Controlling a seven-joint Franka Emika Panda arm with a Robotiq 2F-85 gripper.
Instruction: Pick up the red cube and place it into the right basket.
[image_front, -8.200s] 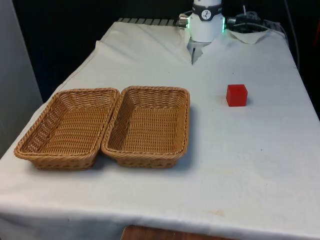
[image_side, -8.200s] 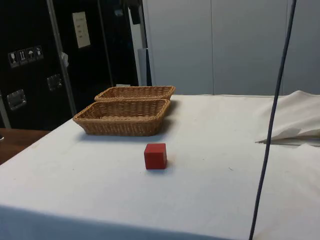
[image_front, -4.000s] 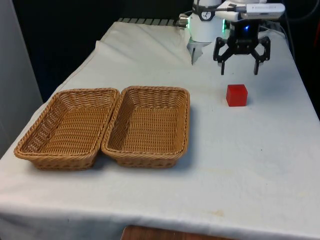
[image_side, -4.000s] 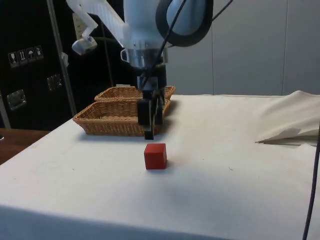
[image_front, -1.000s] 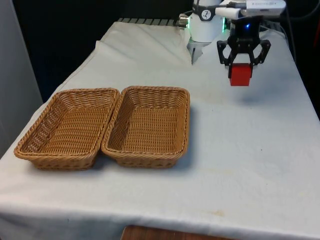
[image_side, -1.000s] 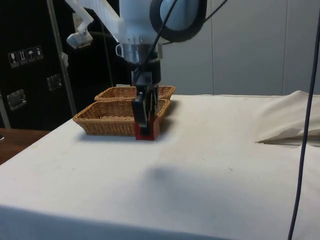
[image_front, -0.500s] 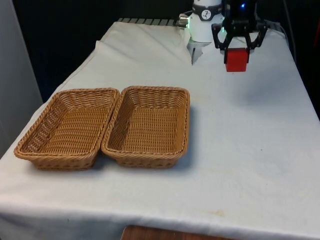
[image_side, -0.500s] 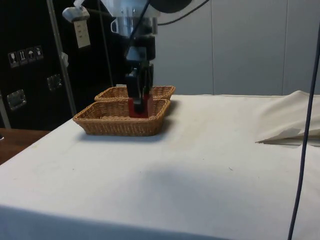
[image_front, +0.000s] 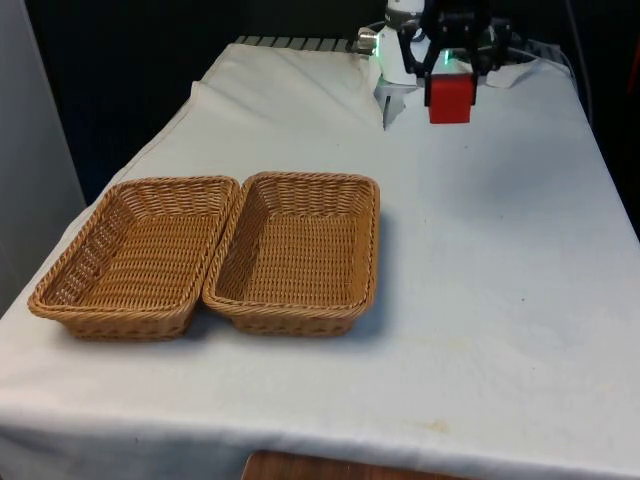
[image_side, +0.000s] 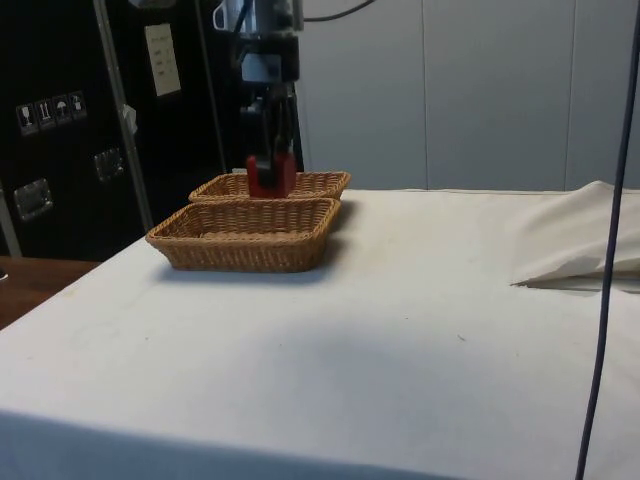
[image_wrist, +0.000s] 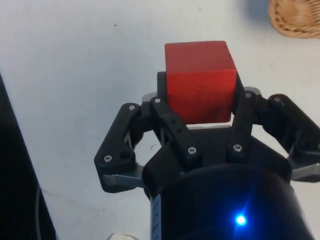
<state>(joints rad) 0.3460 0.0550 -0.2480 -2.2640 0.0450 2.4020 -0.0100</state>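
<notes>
On the front view's left stands the left basket (image_front: 135, 255), empty, and touching its side is the right basket (image_front: 298, 250), also empty. Both rest on the bench (image_front: 500, 290) with the white cloth. Further to the front view's right and well apart from the baskets, the gripper (image_front: 449, 88) hangs high above the bench. Its jaws are closed on the red cube (image_front: 449, 98), which is in the air, pressed on two opposite faces.
</notes>
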